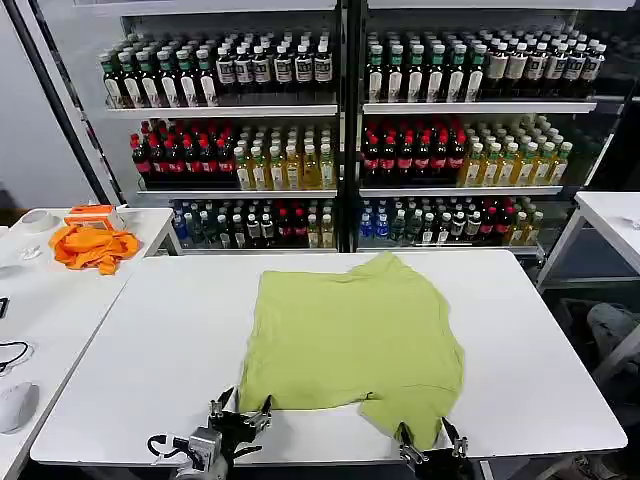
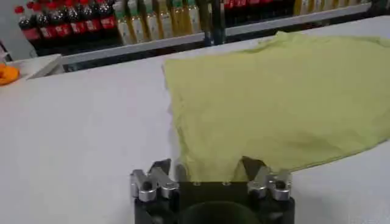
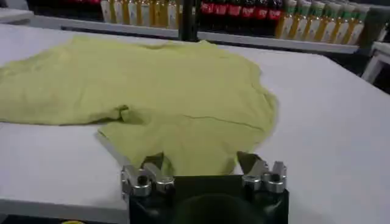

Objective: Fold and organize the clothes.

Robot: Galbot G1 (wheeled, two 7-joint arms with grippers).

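White table (image 1: 160, 350) in front of the robot, plain flat top. One lime T-shirt (image 1: 350, 335) lies spread on it, near the middle, its near hem close to the table's front edge and one corner reaching that edge on the right. To the left, a second white table (image 1: 60, 300) stands just beside it, with a crumpled orange cloth (image 1: 93, 246) at its far end.

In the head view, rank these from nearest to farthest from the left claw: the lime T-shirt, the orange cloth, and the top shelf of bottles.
1. Lime T-shirt: its near hem lies right at the left claw, on the main table.
2. Orange cloth: on the side table, off to the robot's left.
3. Top shelf of bottles: high on the back rack, beyond both tables.
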